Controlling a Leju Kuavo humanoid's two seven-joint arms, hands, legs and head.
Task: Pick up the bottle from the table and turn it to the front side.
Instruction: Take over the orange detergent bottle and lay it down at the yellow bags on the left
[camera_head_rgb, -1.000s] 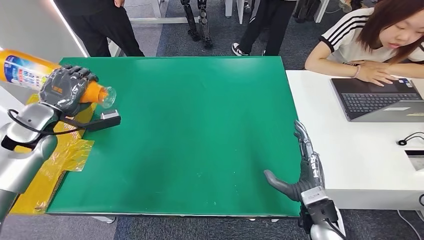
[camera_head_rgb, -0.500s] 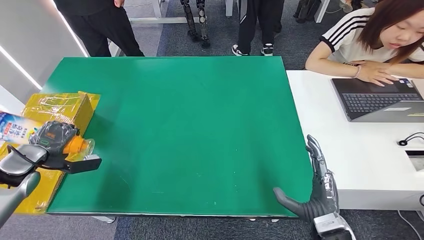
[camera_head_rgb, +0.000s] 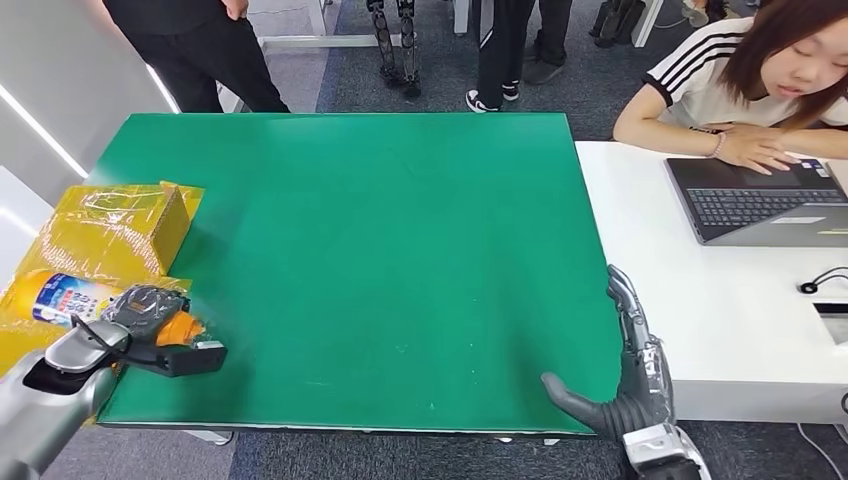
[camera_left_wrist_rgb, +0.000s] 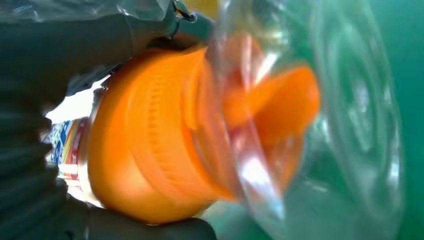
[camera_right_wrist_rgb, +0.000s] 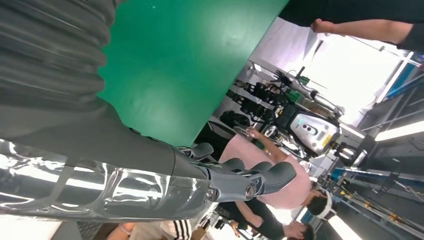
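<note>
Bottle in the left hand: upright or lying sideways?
Sideways. The bottle lies roughly level in the left hand, its orange cap end toward the green table.

— What's by that wrist?
— The right hand (camera_right_wrist_rgb: 240, 182), fingers stretched out, holding nothing, beside the green table (camera_right_wrist_rgb: 190, 60)

— And behind it?
— A person in pink (camera_right_wrist_rgb: 280, 165) and a parked robot (camera_right_wrist_rgb: 310, 131)

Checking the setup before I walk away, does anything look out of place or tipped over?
The bottle lies sideways in the left hand, off the green table's left edge, above the yellow-wrapped box. Nothing looks spilled.
</note>
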